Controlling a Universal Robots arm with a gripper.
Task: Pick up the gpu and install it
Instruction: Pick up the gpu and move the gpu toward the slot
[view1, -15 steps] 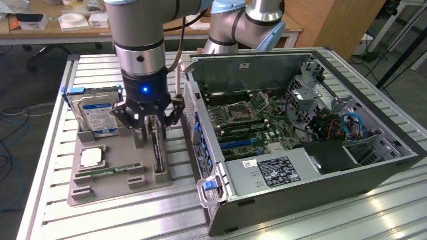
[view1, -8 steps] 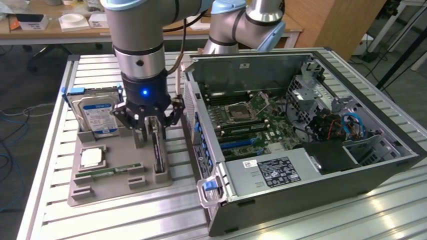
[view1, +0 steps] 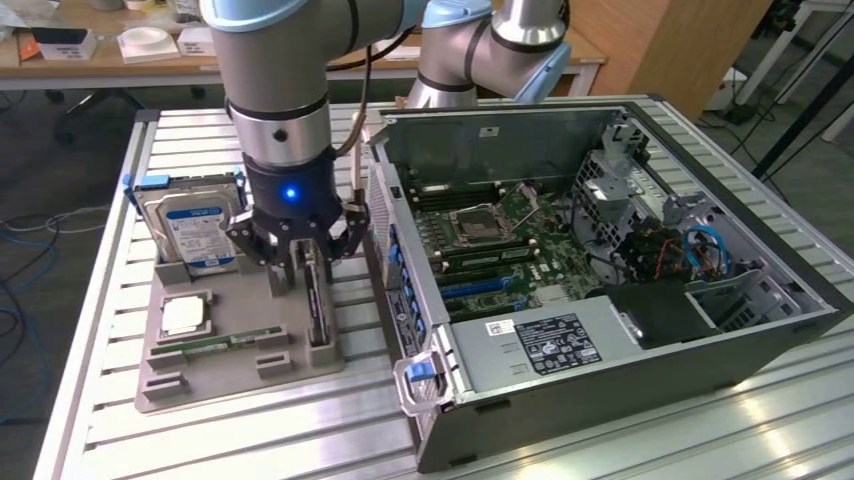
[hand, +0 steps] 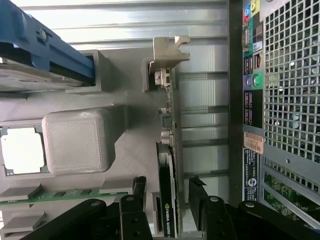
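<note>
Between open pincer (hand: 167, 184) jaws, gpu (hand: 166, 157) edge lettered NVIDIA Quadro

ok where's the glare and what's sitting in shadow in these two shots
Exterior view: light glares off the table slats at the view's lower right, and a blue lamp glows on the arm. Wrist view: the slats past the bracket end of the gpu wash out pale, while the open end effector straddling it is dark.
</note>
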